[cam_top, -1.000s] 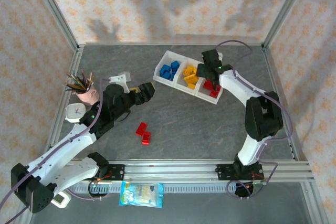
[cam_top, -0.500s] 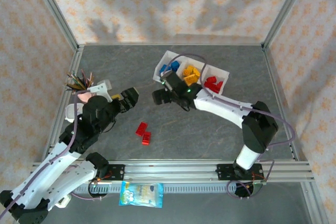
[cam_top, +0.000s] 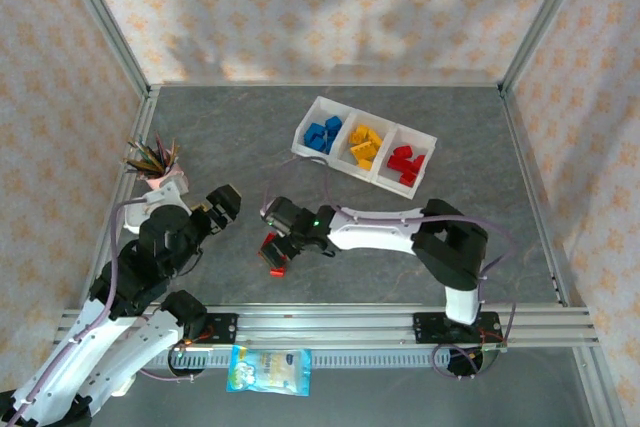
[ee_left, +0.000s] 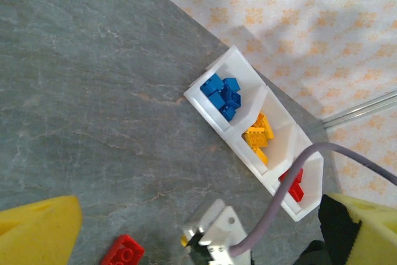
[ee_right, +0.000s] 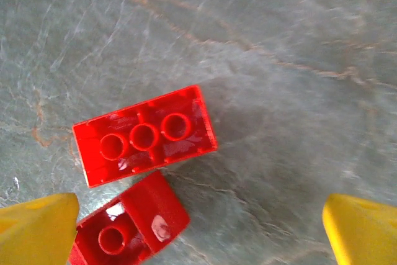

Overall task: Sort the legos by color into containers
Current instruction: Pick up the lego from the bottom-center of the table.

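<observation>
Hovering my spread right pincer point(ee_right: 200, 228) over the longer red lego point(ee_right: 146, 134), well apart from the tray point(cam_top: 305, 127), I'd pinch its flat sides: light, rigid, slick.

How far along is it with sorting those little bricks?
Mostly done: blue bricks, yellow bricks and red bricks sit in separate tray compartments. In hand: the right gripper hovers open over two loose red bricks. Left: moving those two into the red compartment.

The white tray point(cam_top: 306, 124) held blue bricks point(cam_top: 322, 135), yellow-orange bricks point(cam_top: 364, 145) and red bricks point(cam_top: 404, 161). Well apart from the tray, two loose red bricks point(ee_right: 144, 134) lay on the grey veined tabletop point(cam_top: 470, 167). Behind the tray, wallpaper point(cam_top: 300, 7) showed orange florets on cream.
</observation>
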You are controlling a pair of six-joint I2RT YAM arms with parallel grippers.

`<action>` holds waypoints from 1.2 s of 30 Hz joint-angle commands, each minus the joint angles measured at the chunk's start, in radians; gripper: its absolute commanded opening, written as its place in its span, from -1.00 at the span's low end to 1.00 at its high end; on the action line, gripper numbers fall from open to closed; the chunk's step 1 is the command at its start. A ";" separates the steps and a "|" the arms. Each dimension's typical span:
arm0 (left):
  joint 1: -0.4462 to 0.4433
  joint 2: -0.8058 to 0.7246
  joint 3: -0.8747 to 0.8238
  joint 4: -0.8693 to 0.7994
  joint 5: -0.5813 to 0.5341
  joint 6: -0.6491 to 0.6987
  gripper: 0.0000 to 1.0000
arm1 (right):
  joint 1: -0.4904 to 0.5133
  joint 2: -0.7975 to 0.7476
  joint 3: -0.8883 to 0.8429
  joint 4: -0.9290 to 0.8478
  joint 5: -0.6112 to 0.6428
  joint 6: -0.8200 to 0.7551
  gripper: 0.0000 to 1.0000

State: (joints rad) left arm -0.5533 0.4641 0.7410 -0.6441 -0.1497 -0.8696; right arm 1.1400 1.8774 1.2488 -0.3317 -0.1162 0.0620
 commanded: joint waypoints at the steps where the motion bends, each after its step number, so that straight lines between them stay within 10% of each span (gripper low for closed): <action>1: 0.009 -0.030 -0.020 -0.071 -0.042 -0.040 0.98 | 0.015 0.050 0.061 0.019 0.025 -0.035 0.99; 17: 0.009 -0.044 -0.028 -0.086 -0.051 -0.050 0.98 | 0.032 0.201 0.173 -0.001 0.055 -0.092 0.92; 36: 0.009 -0.017 -0.021 -0.055 -0.037 -0.038 0.98 | 0.022 0.183 0.188 -0.008 0.068 -0.052 0.30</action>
State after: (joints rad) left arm -0.5533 0.4427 0.7162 -0.7033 -0.1734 -0.9157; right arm 1.1664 2.0903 1.4288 -0.3218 -0.0708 -0.0174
